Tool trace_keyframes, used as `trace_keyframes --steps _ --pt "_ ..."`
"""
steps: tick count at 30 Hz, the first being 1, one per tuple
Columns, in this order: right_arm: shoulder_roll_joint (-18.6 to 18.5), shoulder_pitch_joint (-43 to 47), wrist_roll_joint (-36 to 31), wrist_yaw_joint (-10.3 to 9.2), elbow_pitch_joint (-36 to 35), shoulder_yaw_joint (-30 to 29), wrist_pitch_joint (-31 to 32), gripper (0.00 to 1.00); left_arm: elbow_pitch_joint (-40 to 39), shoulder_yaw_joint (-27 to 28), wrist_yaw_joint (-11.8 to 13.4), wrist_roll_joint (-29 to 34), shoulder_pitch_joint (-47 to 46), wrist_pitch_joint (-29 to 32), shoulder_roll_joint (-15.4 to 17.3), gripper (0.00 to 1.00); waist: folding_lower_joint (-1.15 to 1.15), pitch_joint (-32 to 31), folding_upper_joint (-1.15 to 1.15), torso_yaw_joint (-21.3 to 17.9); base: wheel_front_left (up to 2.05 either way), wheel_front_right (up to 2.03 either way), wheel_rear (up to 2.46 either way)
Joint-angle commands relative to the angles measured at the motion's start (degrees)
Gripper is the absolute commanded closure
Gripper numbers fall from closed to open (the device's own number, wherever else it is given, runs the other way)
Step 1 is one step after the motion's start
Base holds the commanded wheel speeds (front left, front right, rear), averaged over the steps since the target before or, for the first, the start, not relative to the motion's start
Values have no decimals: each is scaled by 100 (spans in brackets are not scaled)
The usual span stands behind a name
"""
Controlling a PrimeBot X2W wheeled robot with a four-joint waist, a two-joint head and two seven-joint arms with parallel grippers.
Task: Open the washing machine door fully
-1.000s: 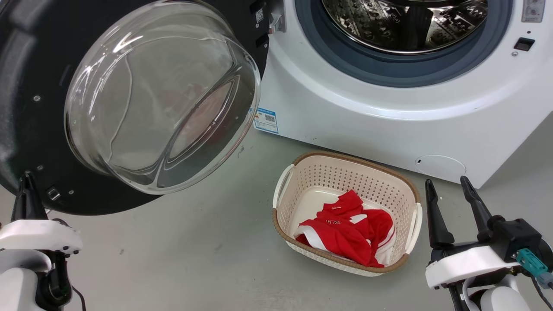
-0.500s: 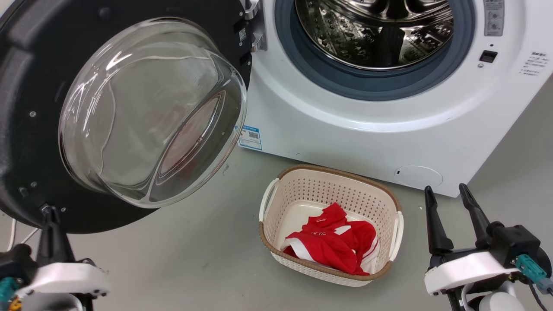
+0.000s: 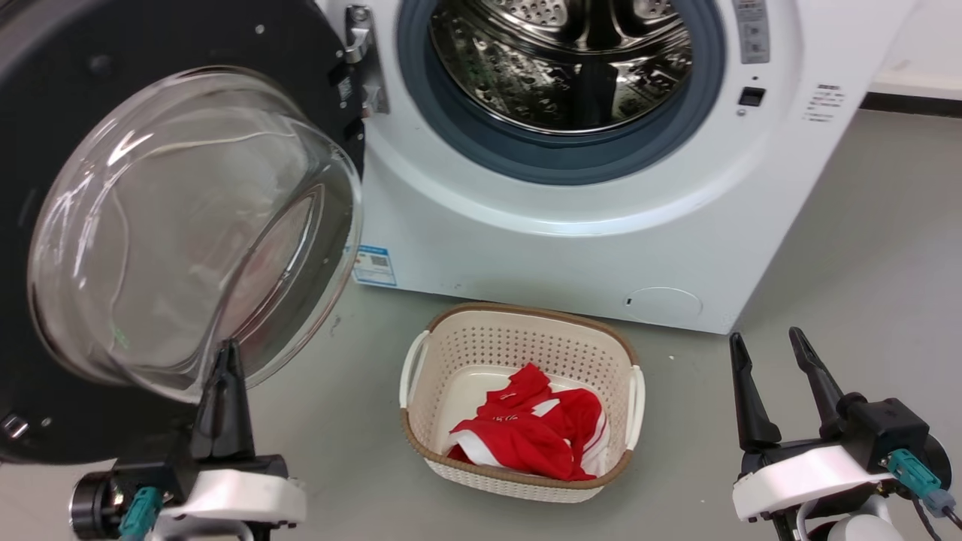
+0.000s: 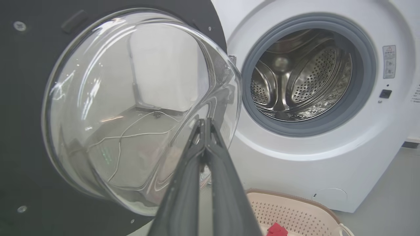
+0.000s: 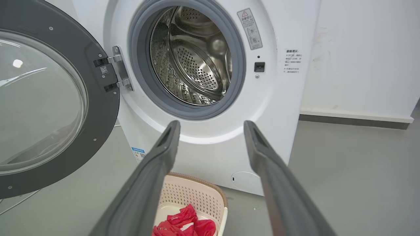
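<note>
The door point(image 3: 173, 225) stands swung wide just ahead of your left gripper point(image 3: 227, 347), fingers pressed together on nothing; your right gripper point(image 3: 763, 336) waits spread, well aside. Expect a heavy, stiff door with slick glass: push on the black rim point(image 3: 248, 45). A second ago the left tip lay at that rim, now before the bowl point(image 3: 150, 248); the camera turned too.

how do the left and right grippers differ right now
The left gripper has its fingers pressed together; the right gripper has its fingers apart. The left gripper sits in front of the glass of the washing machine door; the right gripper is over the floor, right of the basket. Both have long dark fingers and hold nothing.
</note>
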Motion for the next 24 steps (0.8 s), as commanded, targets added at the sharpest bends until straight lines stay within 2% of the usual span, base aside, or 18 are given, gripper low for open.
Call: trace_keyframes --steps 1,10,11,14,24 --pt "6 57 -45 -4 -10 2 -30 0 48 -47 -57 56 -117 -13 9 100 1 -43 0 -158 0 0 0" --pt "6 78 -63 -4 -81 74 -38 0 550 -277 -293 230 -540 -14 -63 100 1 -86 0 -829 0 0 0" --pt "7 91 -45 -4 -88 71 -40 0 595 -289 -308 252 -566 -13 -73 83 1 -82 0 -890 0 0 0" --pt "6 103 -25 -4 -94 102 -43 0 679 -280 -325 279 -589 -14 -123 0 1 -71 0 -1042 0 0 0" --pt "6 42 -6 -4 -116 67 -44 0 725 -169 -363 487 -603 -14 -203 0 1 8 0 -1259 0 0 0"
